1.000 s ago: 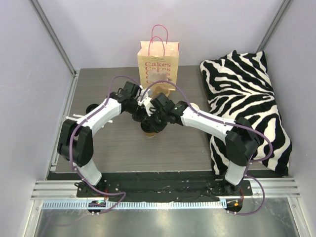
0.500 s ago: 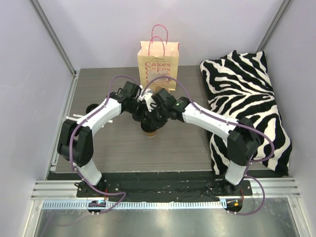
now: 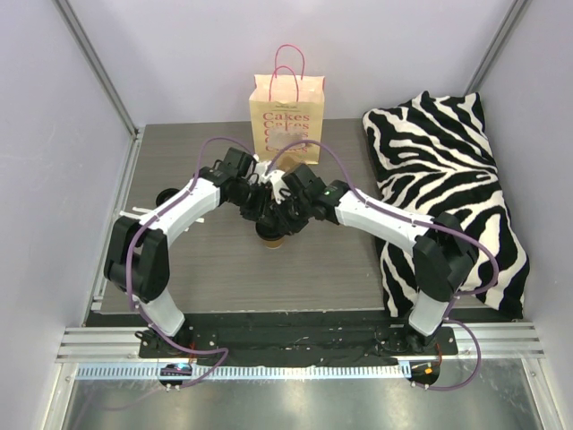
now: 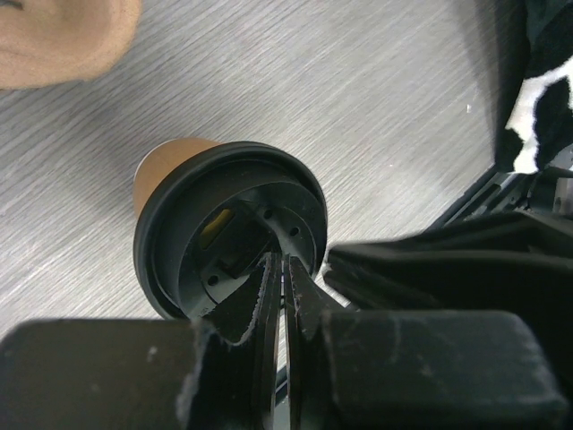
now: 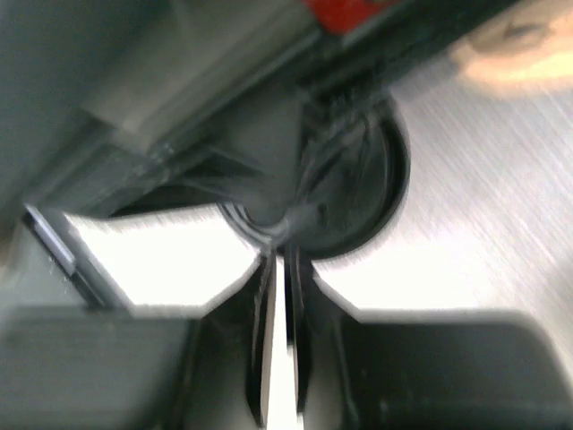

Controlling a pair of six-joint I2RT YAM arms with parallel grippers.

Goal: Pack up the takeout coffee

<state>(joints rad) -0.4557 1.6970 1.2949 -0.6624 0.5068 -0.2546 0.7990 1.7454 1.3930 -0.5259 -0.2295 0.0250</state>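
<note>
The takeout coffee cup (image 3: 271, 238) stands mid-table, brown (image 4: 166, 166) with a black lid (image 4: 224, 224). Both grippers crowd over it. In the left wrist view my left gripper (image 4: 283, 262) has its jaws pressed almost together on the near rim of the lid. My right gripper (image 5: 285, 260) shows only a thin bright slit between its jaws, its tips against the edge of the lid (image 5: 358, 197); that view is blurred. From above, the left gripper (image 3: 260, 208) and the right gripper (image 3: 285, 210) hide most of the cup. The paper bag (image 3: 286, 112) stands upright behind them.
A zebra-striped pillow (image 3: 448, 179) lies along the right side of the table. A tan rounded thing (image 4: 54, 40) sits near the cup, towards the bag. The left arm's body (image 5: 134, 90) fills the upper left of the right wrist view.
The right gripper has barely moved over the cup, and its jaws have narrowed. The left arm and the cup have stayed put.
</note>
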